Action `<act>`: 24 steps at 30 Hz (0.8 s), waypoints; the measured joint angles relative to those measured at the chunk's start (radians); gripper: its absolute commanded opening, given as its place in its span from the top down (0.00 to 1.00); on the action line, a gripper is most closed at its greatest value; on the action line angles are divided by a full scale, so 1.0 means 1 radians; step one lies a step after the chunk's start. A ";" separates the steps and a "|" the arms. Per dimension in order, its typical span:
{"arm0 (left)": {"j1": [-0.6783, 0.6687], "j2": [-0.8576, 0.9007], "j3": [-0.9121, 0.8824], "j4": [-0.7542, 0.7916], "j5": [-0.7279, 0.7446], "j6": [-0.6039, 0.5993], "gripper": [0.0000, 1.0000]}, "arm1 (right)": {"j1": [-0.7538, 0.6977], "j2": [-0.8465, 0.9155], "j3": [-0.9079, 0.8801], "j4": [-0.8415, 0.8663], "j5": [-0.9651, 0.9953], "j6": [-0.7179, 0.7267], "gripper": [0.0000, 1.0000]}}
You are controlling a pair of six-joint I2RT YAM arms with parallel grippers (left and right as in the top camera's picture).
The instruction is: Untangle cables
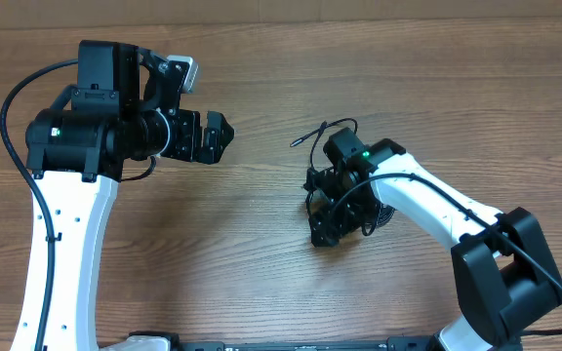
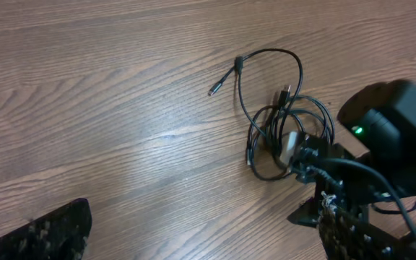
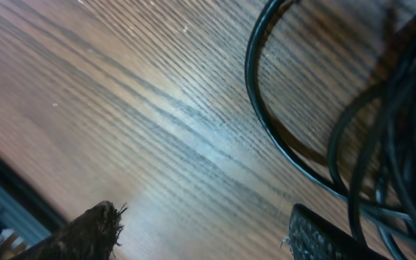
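Note:
The cables (image 1: 332, 135) are thin black wires in a loose coiled bundle right of the table's middle, with one strand ending in a small plug (image 1: 297, 142) to the left. In the left wrist view the bundle (image 2: 289, 119) lies ahead, partly hidden by the right arm (image 2: 392, 137). My right gripper (image 1: 336, 226) is open and low over the near side of the bundle. In the right wrist view its fingers (image 3: 208, 235) straddle bare wood, with cable loops (image 3: 266, 115) just beyond the right finger. My left gripper (image 1: 219, 136) is open and empty, well left of the cables, and also shows in the left wrist view (image 2: 201, 238).
The wooden table (image 1: 222, 244) spreads around the bundle. The left arm's thick black cable (image 1: 8, 117) loops at the far left. The table's dark front edge (image 3: 13, 188) shows in the right wrist view.

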 measured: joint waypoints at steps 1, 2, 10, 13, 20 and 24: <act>0.000 0.000 0.000 -0.001 -0.001 0.000 0.00 | 0.000 0.000 0.016 -0.016 0.000 0.000 0.26; 0.000 0.000 0.000 -0.002 -0.002 0.000 0.00 | 0.000 0.000 0.035 -0.034 0.001 0.000 0.26; 0.000 0.000 0.000 -0.008 -0.002 0.001 0.00 | 0.000 0.000 0.082 -0.021 0.136 -0.013 0.21; 0.000 0.000 0.000 -0.019 -0.002 0.003 0.00 | -0.002 0.000 0.077 0.007 0.180 -0.033 0.21; 0.000 0.000 0.000 -0.029 -0.013 0.005 0.00 | -0.039 0.000 0.049 0.025 0.185 -0.046 0.37; 0.000 0.000 0.000 -0.030 -0.018 0.007 0.00 | -0.046 0.000 0.027 0.034 0.145 -0.047 0.40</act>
